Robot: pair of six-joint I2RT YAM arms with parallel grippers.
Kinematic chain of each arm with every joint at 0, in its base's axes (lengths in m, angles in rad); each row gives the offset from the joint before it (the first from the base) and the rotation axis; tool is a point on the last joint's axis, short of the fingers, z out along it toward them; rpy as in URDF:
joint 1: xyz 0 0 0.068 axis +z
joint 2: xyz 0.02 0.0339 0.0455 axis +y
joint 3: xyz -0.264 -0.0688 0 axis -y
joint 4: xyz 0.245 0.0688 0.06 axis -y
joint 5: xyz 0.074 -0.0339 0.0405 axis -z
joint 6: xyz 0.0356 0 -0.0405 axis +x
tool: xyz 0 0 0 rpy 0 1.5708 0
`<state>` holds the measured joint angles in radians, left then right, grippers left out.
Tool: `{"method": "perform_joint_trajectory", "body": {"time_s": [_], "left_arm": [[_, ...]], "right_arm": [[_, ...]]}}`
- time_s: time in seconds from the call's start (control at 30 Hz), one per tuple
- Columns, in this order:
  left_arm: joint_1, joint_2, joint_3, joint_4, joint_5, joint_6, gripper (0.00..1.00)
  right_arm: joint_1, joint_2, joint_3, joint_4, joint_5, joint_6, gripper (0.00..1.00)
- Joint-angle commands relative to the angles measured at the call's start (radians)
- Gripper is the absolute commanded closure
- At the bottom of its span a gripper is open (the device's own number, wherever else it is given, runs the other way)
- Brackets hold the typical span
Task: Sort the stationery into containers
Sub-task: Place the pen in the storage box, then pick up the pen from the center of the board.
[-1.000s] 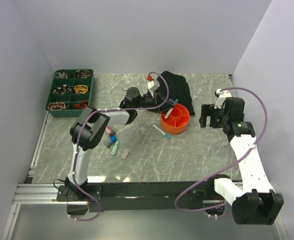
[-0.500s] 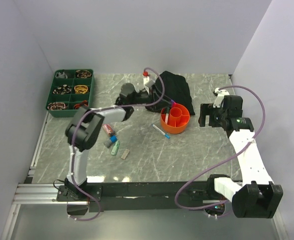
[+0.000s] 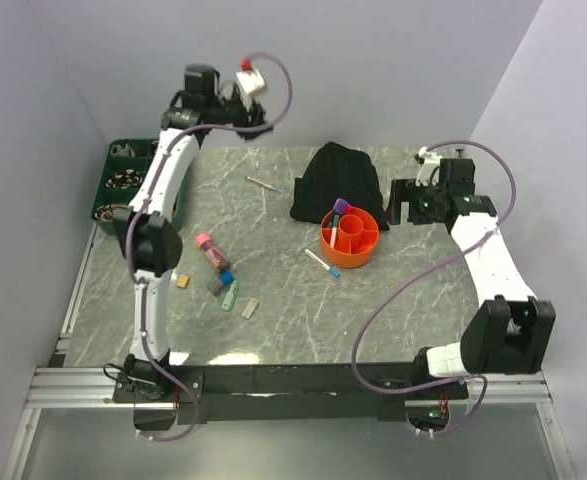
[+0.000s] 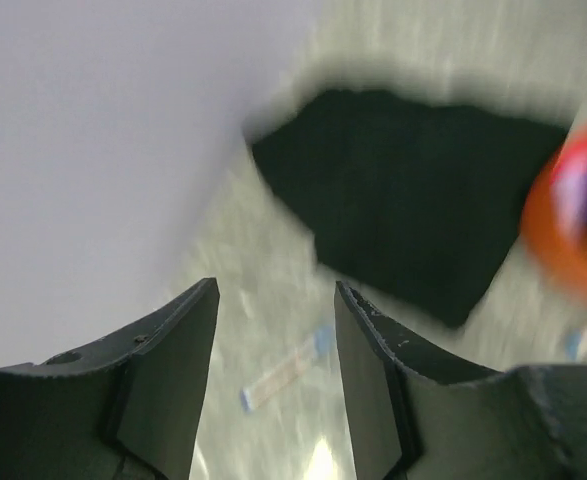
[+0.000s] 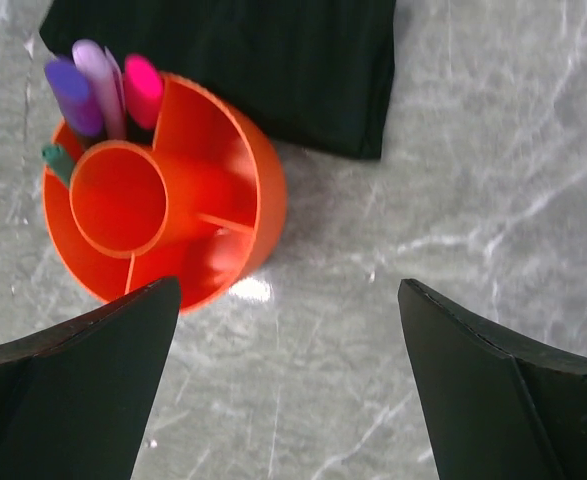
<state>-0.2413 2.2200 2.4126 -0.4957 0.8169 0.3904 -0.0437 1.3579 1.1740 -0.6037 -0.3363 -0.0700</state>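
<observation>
The round orange tub stands mid-table with purple, lilac and pink markers in it. My left gripper is raised high near the back wall, open and empty. Far below it lies a thin white pen, which also shows in the top view. My right gripper hovers right of the tub, wide open and empty. A blue-capped pen, a pink marker, a blue marker, a green pen and tan erasers lie loose. The green tray sits at back left, partly hidden by the left arm.
A black fabric heap lies just behind the tub and also shows in the right wrist view. White walls close in the table at the back and on both sides. The tray's compartments hold coiled rubber bands.
My left arm has swung up and back from beside the tub to high by the back wall. My right gripper has shifted slightly toward the back.
</observation>
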Motion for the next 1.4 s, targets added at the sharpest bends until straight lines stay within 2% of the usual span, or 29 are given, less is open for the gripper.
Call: {"method": "perform_joint_trajectory", "body": {"time_s": [0.0,0.03,0.1,0.17,0.2,0.27,0.4,0.6,0.67,0.77,0.83,0.97,1.1,1.27,1.37], "left_arm": [[0.005,0.118,-0.045,-0.506,-0.103,0.465,0.45],[0.010,0.092,-0.117,-0.380,-0.122,0.496,0.44],[0.010,0.064,-0.223,-0.289,-0.153,0.537,0.43],[0.013,0.137,-0.172,-0.291,-0.167,0.533,0.44],[0.022,0.170,-0.079,-0.302,-0.160,0.521,0.44],[0.027,0.237,-0.012,-0.310,-0.147,0.519,0.44],[0.027,0.242,-0.090,-0.194,-0.162,0.567,0.41],[0.025,0.293,-0.090,-0.187,-0.165,0.639,0.30],[0.022,0.274,-0.134,-0.101,-0.179,0.624,0.19],[0.011,0.270,-0.213,-0.004,-0.222,0.643,0.16],[0.002,0.299,-0.158,-0.009,-0.242,0.640,0.15],[-0.001,0.398,0.023,-0.117,-0.199,0.620,0.16],[-0.006,0.406,0.029,-0.170,-0.156,0.604,0.16],[-0.006,0.447,0.095,-0.263,-0.098,0.414,0.19],[-0.004,0.454,0.079,-0.271,-0.061,0.302,0.20]], "right_arm": [[0.002,0.040,0.087,0.045,-0.044,0.016,0.02],[0.002,0.041,0.093,0.044,-0.046,0.018,0.02],[0.002,0.046,0.095,0.032,-0.052,0.019,0.03],[0.004,0.037,0.084,0.032,-0.038,0.019,0.03],[0.004,0.032,0.082,0.028,-0.017,0.025,0.03],[0.004,0.015,0.081,0.021,-0.020,0.021,0.03],[0.004,0.012,0.046,0.018,-0.018,-0.004,0.04],[0.004,0.030,0.042,0.016,-0.015,-0.020,0.03],[0.002,0.049,0.058,0.013,-0.012,-0.024,0.03],[0.002,0.076,0.081,0.012,-0.018,-0.022,0.03],[0.002,0.092,0.088,0.021,-0.018,-0.017,0.03],[0.001,0.112,0.096,0.025,-0.027,-0.011,0.02],[-0.004,0.130,0.108,0.015,-0.036,-0.010,0.02],[-0.010,0.164,0.121,0.012,-0.043,-0.004,0.02],[-0.012,0.187,0.141,0.005,-0.044,-0.002,0.02]]}}
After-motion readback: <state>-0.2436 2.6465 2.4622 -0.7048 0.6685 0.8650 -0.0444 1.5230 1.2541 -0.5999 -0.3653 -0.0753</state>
